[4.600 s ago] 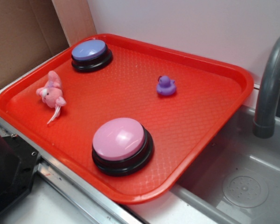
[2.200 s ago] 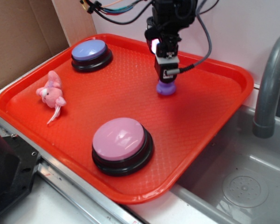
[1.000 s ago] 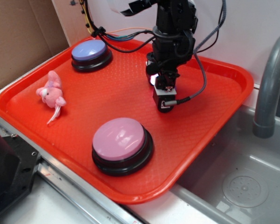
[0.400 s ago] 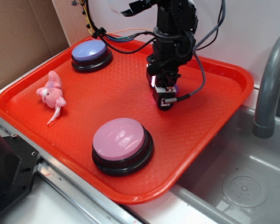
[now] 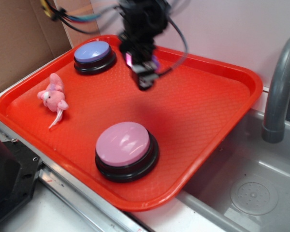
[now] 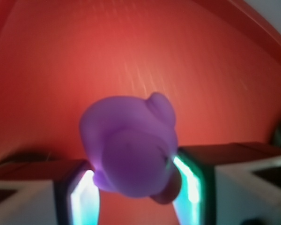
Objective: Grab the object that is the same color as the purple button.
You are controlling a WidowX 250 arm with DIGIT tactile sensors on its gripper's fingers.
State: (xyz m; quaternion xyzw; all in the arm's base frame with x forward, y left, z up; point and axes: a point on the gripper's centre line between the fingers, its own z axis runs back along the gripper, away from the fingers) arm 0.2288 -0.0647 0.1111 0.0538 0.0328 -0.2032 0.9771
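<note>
The tiny purple rubber duck (image 6: 131, 145) fills the middle of the wrist view, clamped between my two lit fingers (image 6: 86, 197) above the red tray. From the exterior view my gripper (image 5: 144, 72) hangs blurred over the tray's back half, shut on the duck (image 5: 154, 62), of which only a purple sliver shows. The purple button (image 5: 93, 52), a lavender dome on a black base, stands at the tray's far left corner, just left of my gripper.
The red tray (image 5: 217, 125) also bears a pink-domed button (image 5: 123, 143) near its front and a pink plush animal (image 5: 53, 96) at its left. A grey sink (image 5: 251, 193) with a faucet (image 5: 280, 92) lies to the right. Cardboard stands behind at the left.
My gripper came down on the duck, shut on it, and has now lifted and swung left toward the purple button with the duck in it.
</note>
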